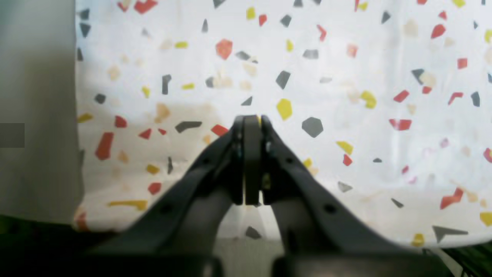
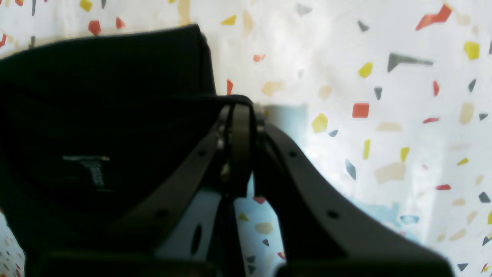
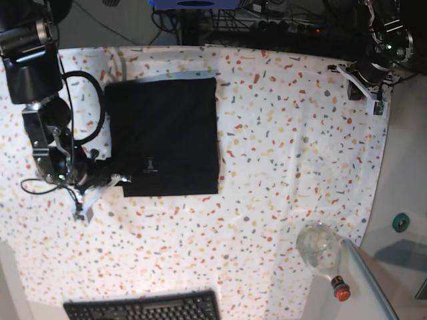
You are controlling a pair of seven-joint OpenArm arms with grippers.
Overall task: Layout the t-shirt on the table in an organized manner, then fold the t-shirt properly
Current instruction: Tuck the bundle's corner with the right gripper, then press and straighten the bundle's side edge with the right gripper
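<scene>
The black t-shirt (image 3: 163,133) lies folded into a neat rectangle on the speckled table (image 3: 287,153), left of centre, its pale neck label (image 3: 151,165) near the front edge. My right gripper (image 3: 122,179) sits at the shirt's front left corner. In the right wrist view the right gripper (image 2: 240,105) is shut, with the edge of the t-shirt (image 2: 107,96) drawn over its tips; the label (image 2: 92,169) shows at the left. My left gripper (image 1: 251,117) is shut on nothing, above bare table (image 1: 346,77) near the far right corner.
A black keyboard (image 3: 143,308) lies at the table's front edge. A clear bottle (image 3: 320,248) with a red cap lies at the front right corner. Cables and equipment line the back edge. The table's edge and the floor show at the left in the left wrist view.
</scene>
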